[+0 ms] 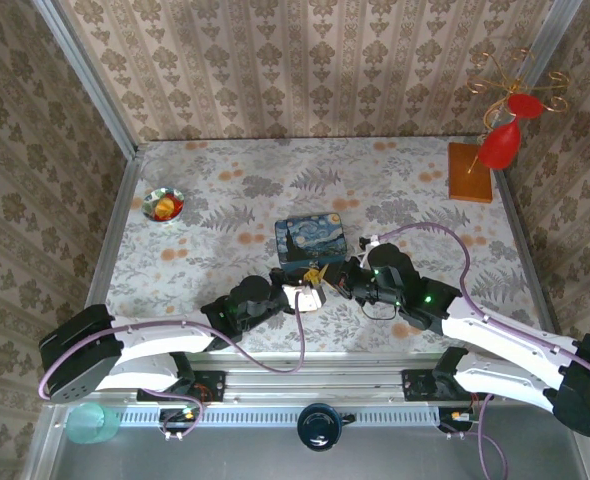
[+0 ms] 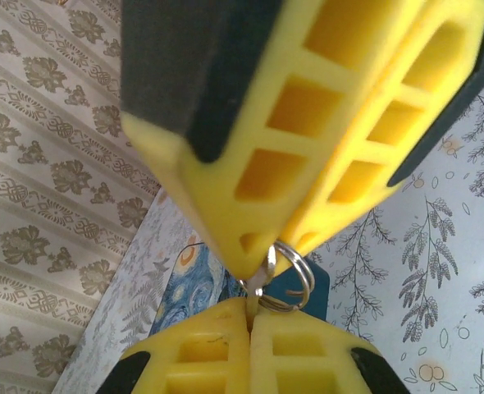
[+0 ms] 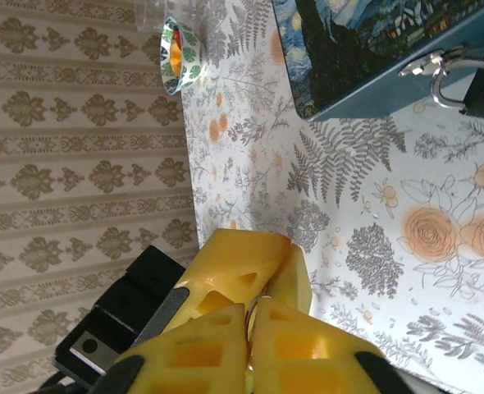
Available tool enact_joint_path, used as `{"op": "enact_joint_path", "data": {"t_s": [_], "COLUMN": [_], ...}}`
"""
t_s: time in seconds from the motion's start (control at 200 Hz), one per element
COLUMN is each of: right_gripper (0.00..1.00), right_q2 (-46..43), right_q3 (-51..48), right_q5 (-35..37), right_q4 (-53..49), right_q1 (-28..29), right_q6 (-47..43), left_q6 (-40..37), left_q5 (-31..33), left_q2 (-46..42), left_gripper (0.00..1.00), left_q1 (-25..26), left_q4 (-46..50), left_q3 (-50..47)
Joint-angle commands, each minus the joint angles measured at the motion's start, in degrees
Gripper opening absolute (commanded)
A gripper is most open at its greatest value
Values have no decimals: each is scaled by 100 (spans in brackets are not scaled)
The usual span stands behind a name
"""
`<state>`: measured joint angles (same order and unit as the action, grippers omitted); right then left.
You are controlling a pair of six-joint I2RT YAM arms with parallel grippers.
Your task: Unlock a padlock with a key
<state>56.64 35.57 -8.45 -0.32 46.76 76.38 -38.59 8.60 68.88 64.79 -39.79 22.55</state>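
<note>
Left gripper [image 2: 250, 338]: fingers pressed together along a thin seam, clamped on the key [image 2: 256, 289], whose narrow metal sliver runs down into that seam.
Right gripper [image 3: 250, 322]: fingers closed against each other. In the left wrist view its tips come down from above and meet the upper end of the key. I cannot tell whether they pinch it too.
Key ring [image 2: 296, 277]: a silver loop hanging at the key's top, right beside the point where the two sets of yellow fingertips meet.
Key head: cannot be told from the yellow fingers around it.
Padlock [image 3: 477, 92]: hangs at the front edge of the blue tin [image 3: 365, 41], its silver shackle hooked through the tin's metal latch and its dark body at the right edge of the right wrist view.
Padlock versus key: apart. The padlock sits at the upper right of the right wrist view, with bare patterned tabletop between it and the closed fingers at the bottom.
Meeting point: in the top view both grippers converge tip to tip just in front of the tin's near side.
Table [image 1: 235, 190]: floral cloth, the tin near its middle.
Small bowl [image 1: 163, 204]: far left on the table, well apart from the tin and both grippers.
</note>
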Motion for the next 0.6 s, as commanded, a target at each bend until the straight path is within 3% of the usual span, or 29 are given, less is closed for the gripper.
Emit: {"op": "enact_joint_path", "data": {"t_s": [0.0, 0.105, 0.275, 0.33, 0.38, 0.47, 0.595], "right_gripper": [1, 0, 0, 0, 0, 0, 0], "right_q2": [-54, -157, -193, -256, -370, -601, -873], "right_q3": [130, 36, -173, -268, -412, -732, -1178], "right_q5": [32, 115, -249, -336, -337, -289, -564], "right_q4": [-43, -35, 571, 839, 1166, 1634, 2432], "right_q1": [35, -4, -269, -362, -388, -387, -370], "right_q6": [-178, -317, -934, -1431, -2025, -3104, -4235], "left_q6": [179, 273, 998, 1538, 2057, 2766, 3115], "left_q5": [-5, 83, 321, 264, -98, -1349, -2088], "left_q2": [-133, -212, -522, -739, -990, -1412, -1847], "left_gripper": [0, 1, 28, 32, 34, 37, 39], "left_q1": [-1, 5, -86, -246, -478, -920, -1079], "left_q4": [-108, -105, 549, 977, 1368, 1783, 1959], "left_q3": [-40, -74, 80, 189, 223, 215, 145]}}
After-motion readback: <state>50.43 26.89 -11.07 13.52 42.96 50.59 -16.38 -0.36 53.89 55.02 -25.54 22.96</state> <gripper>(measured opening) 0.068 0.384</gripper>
